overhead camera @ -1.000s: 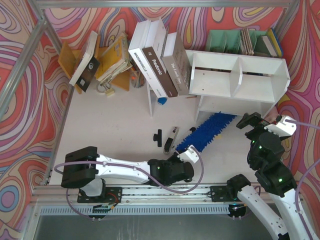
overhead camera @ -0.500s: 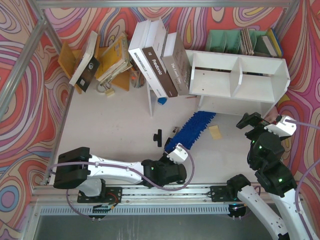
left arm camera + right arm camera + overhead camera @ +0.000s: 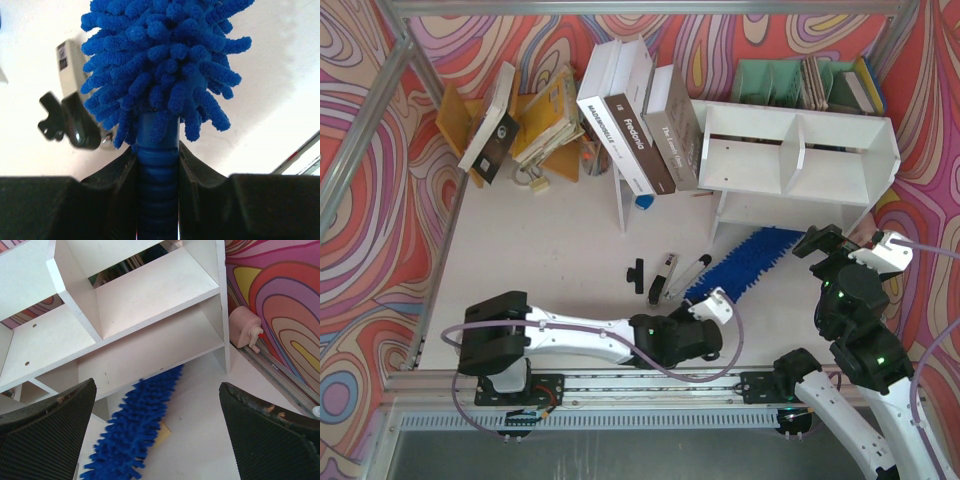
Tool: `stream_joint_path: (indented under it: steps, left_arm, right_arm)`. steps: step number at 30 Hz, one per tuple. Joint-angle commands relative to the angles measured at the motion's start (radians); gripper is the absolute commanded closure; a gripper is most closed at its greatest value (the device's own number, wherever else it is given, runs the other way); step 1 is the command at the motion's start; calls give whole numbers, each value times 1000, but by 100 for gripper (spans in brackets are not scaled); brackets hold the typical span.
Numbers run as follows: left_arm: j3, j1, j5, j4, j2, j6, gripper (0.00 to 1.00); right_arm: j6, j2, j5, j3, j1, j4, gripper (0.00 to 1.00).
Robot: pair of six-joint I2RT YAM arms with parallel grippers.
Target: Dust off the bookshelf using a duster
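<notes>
The white bookshelf (image 3: 800, 160) lies at the back right, with two cubbies and a lower shelf; it also fills the right wrist view (image 3: 140, 305). The blue fluffy duster (image 3: 748, 262) lies slanted on the table, its tip reaching under the lower shelf, as in the right wrist view (image 3: 135, 430). My left gripper (image 3: 713, 305) is shut on the duster's blue ribbed handle (image 3: 158, 180), near the fluffy head (image 3: 160, 55). My right gripper (image 3: 830, 242) is open and empty, hovering just in front of the shelf's right end, with black ribbed pads (image 3: 45, 435).
A black-and-silver tool (image 3: 662, 277) and a small black clip (image 3: 636, 271) lie left of the duster. A thin white board (image 3: 620, 200) holds leaning books (image 3: 635, 120). A green rack (image 3: 800, 85) stands behind the shelf. A tan card (image 3: 162, 432) lies under the duster.
My left gripper swung the duster to the right; its tip went from the shelf's left foot to under the lower shelf's middle. The right arm stayed still.
</notes>
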Motion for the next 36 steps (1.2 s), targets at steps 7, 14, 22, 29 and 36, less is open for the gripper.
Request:
stream_joint_path:
  steps: [7,14,22,29,36]
  left_arm:
    - [185,3,78,141,148,167,100]
    - [96,18,41,148,79,108,100]
    - [-77,25,-63,116,-63,-27,100]
    - [-129,25,-73,88,-110,-72,100]
    - [-22,25,-12,122,-1,4,100]
  right_arm:
    - [-16,-9,15,-13,0,29,1]
    - [-18,1,10,-15,0,35,1]
    - [-15,1,11,-16,0,34,1]
    - [-14,8,10,-14,-1,35,1]
    - [-13,0,7,-14,0,29,1]
